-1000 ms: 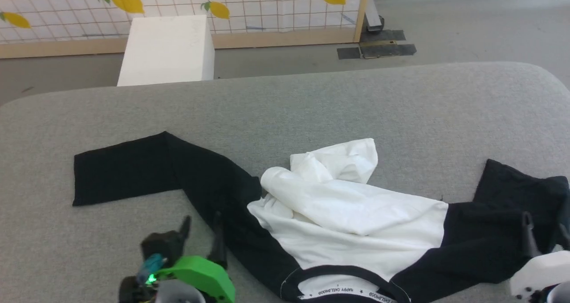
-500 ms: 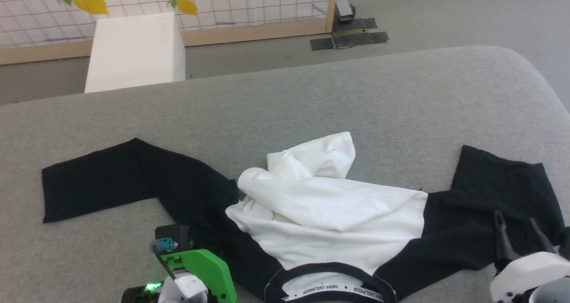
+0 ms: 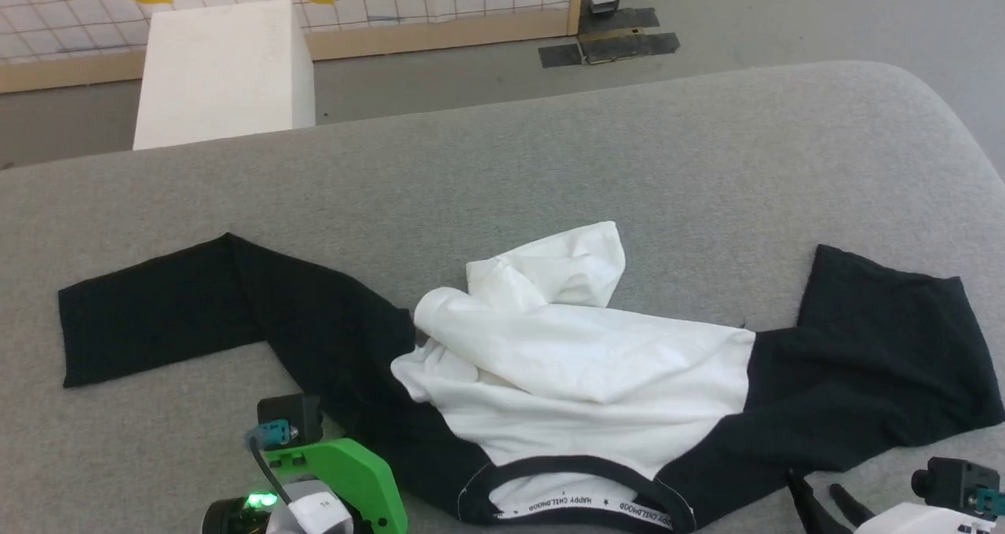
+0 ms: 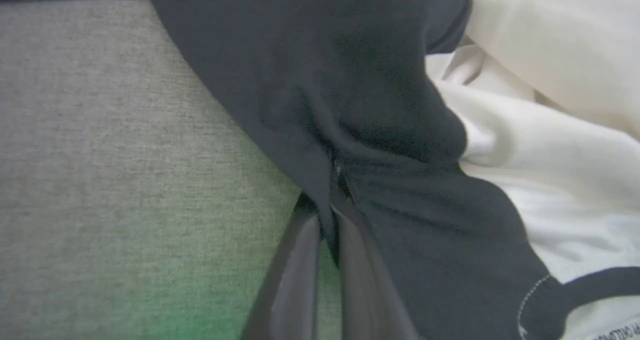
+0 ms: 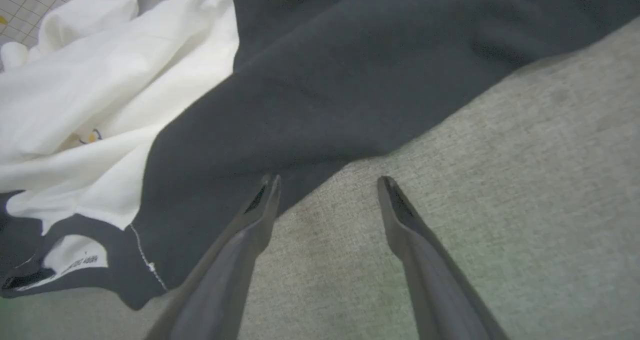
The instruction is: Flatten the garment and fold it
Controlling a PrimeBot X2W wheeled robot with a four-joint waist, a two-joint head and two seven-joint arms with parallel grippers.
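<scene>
Early stage of flattening.
On grey padded surface (image 3: 550,165): garment (image 3: 581,377), collar nearest robot, black sleeves spread out to left and right.
White body bunched and rolled up toward collar. Not flat yet, no fold begun.
Left gripper (image 4: 332,220): clamped tight on black sleeve edge near shoulder.
Right gripper (image 5: 327,195): jaws wide apart at edge of other sleeve, gripping nothing.
Probably left to do: second grasp, pull body flat, then all folds.
</scene>
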